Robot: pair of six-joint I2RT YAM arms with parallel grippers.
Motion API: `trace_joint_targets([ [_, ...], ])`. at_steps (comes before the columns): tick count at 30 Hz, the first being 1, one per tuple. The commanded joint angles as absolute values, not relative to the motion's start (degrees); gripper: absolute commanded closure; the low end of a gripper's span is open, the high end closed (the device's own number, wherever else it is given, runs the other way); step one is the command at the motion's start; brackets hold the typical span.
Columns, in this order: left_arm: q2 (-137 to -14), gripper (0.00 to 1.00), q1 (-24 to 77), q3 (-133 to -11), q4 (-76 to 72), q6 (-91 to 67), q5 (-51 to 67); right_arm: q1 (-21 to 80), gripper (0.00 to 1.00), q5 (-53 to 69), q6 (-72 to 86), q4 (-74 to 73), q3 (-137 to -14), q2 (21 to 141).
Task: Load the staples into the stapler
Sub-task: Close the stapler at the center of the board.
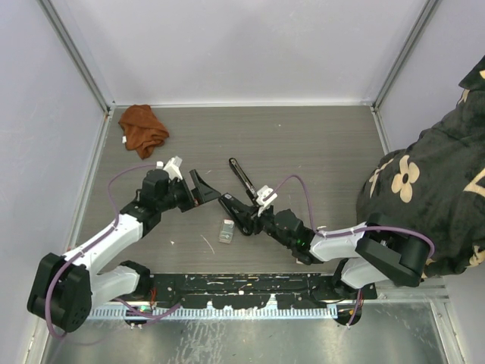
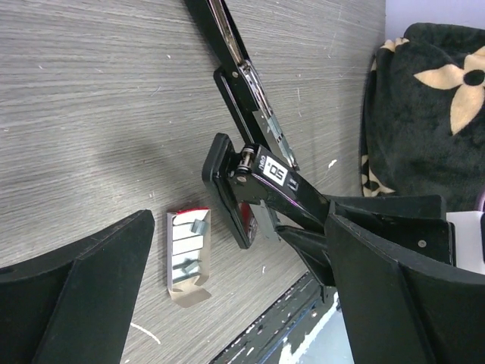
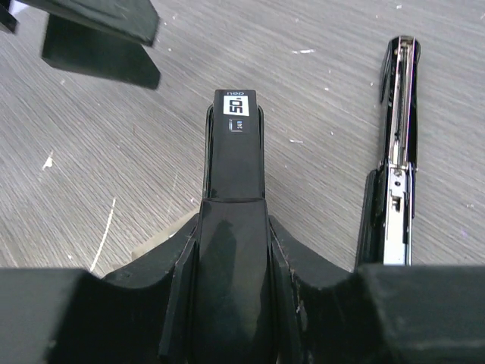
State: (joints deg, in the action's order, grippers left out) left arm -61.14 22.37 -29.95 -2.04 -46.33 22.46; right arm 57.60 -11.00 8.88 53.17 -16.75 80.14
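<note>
Black stapler (image 1: 242, 179) was found splayed open, a second, closed one clamped in the right gripper (image 1: 248, 218). Left gripper (image 1: 200, 187) was noted spread wide, empty. Staples (image 2: 187, 244) were seen just beside the hinge, untouched. Loading judged not begun; the held stapler would need to be opened by the left gripper next.
</note>
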Motion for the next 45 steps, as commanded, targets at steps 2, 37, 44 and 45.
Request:
trace_joint_targets([
  [2, -64.1, 0.02, 22.0, -30.7, -10.3, -49.4, 26.3, 57.5, 0.99, -9.6, 8.3, 64.5, -16.8, 76.8],
  [37, -76.5, 0.26, 28.5, -29.1, -31.9, -66.2, 34.1, 57.6, 0.99, -6.6, 10.4, 70.1, -16.6, 79.5],
  [44, -76.6, 0.48, 28.7, -29.4, -31.7, -66.8, 34.2, 58.1, 0.99, -4.2, 9.6, 69.7, -17.0, 79.6],
  [45, -76.5, 0.5, 28.7, -29.5, -31.7, -67.0, 34.3, 58.2, 0.99, -3.9, 9.4, 69.3, -17.2, 79.7],
])
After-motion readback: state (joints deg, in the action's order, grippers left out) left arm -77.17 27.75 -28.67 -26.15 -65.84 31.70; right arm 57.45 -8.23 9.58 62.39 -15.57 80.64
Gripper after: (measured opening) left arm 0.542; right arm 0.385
